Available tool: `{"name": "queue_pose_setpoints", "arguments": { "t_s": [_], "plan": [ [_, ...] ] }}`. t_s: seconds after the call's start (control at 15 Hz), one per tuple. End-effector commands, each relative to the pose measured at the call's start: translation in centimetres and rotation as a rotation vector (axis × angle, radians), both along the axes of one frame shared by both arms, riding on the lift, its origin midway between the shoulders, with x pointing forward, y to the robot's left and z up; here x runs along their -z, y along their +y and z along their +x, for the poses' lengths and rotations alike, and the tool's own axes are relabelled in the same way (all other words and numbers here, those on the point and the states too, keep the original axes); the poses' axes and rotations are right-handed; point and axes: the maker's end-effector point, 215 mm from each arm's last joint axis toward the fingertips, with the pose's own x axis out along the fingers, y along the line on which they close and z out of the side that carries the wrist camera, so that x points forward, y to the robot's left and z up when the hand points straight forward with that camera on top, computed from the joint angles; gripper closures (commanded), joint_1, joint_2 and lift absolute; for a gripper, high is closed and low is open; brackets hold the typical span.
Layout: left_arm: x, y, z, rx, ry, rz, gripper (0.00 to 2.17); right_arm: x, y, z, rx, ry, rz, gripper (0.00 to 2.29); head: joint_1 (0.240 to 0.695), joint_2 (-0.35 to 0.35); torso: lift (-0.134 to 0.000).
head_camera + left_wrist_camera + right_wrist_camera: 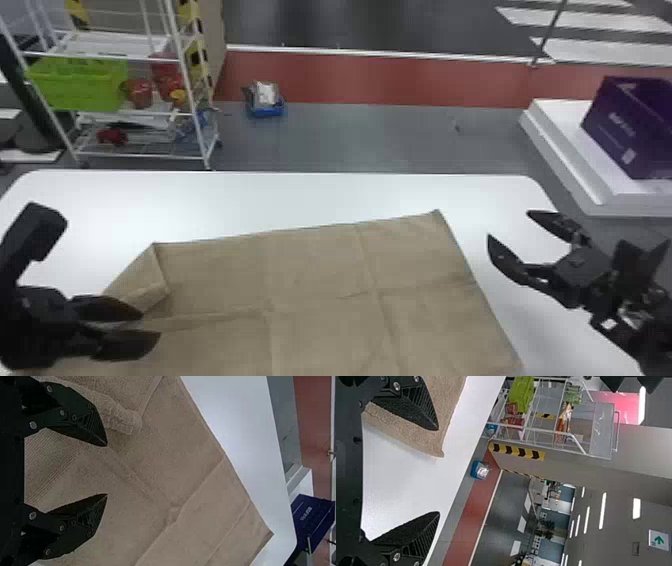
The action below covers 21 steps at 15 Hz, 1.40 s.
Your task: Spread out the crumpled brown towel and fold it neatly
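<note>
Lying pretty flat at 6 o'clock on the bench (300,200), the brown towel (320,270) has a flap (137,282) turned over around 10, with the left claw (151,325) above its 8 o'clock side and right claw (507,225) off toward 3, both spread apart.
</note>
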Motion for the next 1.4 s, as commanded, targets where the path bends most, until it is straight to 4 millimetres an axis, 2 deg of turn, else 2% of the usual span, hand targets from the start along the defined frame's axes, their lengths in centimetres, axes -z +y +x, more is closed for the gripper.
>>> {"name": "queue_pose_setpoints", "arguments": {
  "t_s": [0.0, 0.07, 0.13, 0.2, 0.33, 0.4, 0.6, 0.8, 1.13, 1.33],
  "plan": [
    [-0.4, -0.9, -1.9, 0.047, 0.003, 0.01, 0.52, -0.1, 0.2, 0.1, -0.002, -0.002, 0.001, 0.13, 0.695, -0.107, -0.122],
    [-0.6, -0.2, -1.0, 0.017, -0.03, 0.035, 0.52, -0.1, 0.3, 0.1, -0.004, -0.002, 0.002, 0.13, 0.695, -0.114, -0.122],
    [-1.2, 1.4, 1.3, -0.015, -0.121, 0.099, 0.52, 0.1, 0.7, 0.1, -0.009, 0.001, 0.006, 0.13, 0.695, -0.121, -0.122],
    [-0.8, 2.5, 3.0, -0.063, -0.147, 0.125, 0.52, 0.1, 0.8, 0.1, -0.01, 0.0, 0.007, 0.13, 0.695, -0.108, -0.122],
    [0.1, 3.1, 5.7, -0.073, -0.194, 0.163, 0.52, 0.1, 0.7, 0.1, -0.009, -0.001, 0.007, 0.13, 0.695, -0.069, -0.122],
    [0.9, 3.0, 6.1, -0.067, -0.184, 0.174, 0.52, 0.1, 0.7, 0.1, -0.009, 0.001, 0.007, 0.13, 0.695, -0.058, -0.122],
    [3.4, 3.2, 5.1, -0.044, -0.09, 0.174, 0.52, 0.1, 0.5, 0.1, -0.008, 0.004, 0.003, 0.13, 0.695, -0.058, -0.122],
    [3.1, 1.6, 2.6, 0.03, -0.044, 0.121, 0.52, -0.1, -0.3, 0.1, 0.003, 0.002, -0.001, 0.13, 0.695, -0.066, -0.122],
    [2.1, 0.5, -2.0, 0.089, -0.047, 0.142, 0.52, 0.1, -0.2, 0.3, 0.002, 0.004, -0.001, 0.13, 0.695, -0.097, -0.122],
    [2.1, 0.7, -2.2, 0.089, -0.039, 0.144, 0.52, 0.1, 0.2, 0.6, -0.004, 0.005, 0.001, 0.13, 0.695, -0.111, -0.122]
  ]
}}
